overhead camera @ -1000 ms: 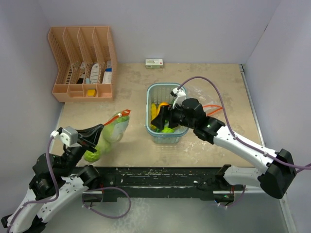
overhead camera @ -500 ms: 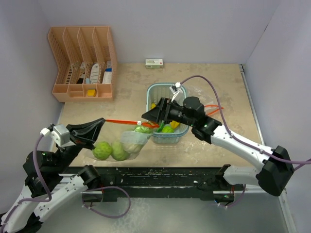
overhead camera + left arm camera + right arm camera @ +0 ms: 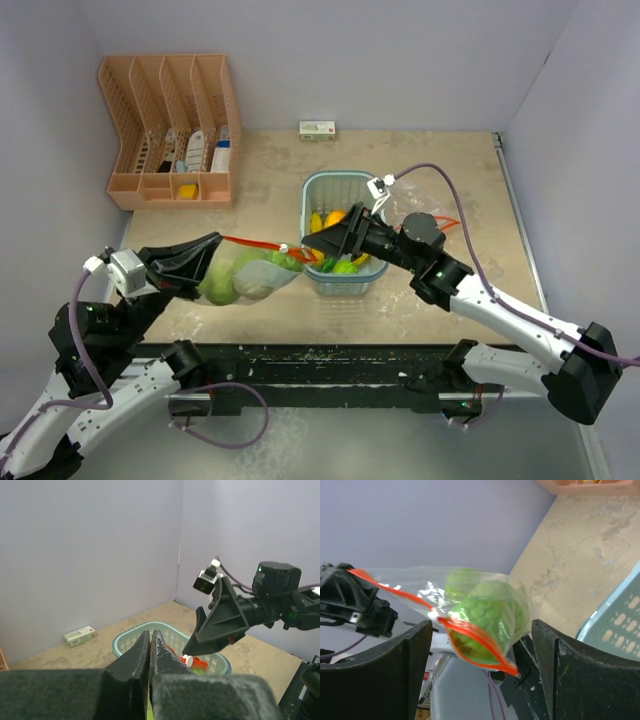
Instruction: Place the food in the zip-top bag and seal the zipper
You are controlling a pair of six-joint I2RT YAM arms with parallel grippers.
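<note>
Because my left gripper (image 3: 218, 244) is clamped on one corner of the bag (image 3: 262, 278), centre-left in the overhead view, its zipper (image 3: 258, 244) runs sideways to the right gripper (image 3: 308, 246), fingers (image 3: 410, 670) spread. Loose fruit (image 3: 335, 217) sits in the basket (image 3: 340, 176) at frame centre, nearer the right arm.

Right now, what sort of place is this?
Probably a robot lab test cell: a table boxed in by bare walls, two robot arms bolted at its edge, and a basket of toy produce.
</note>
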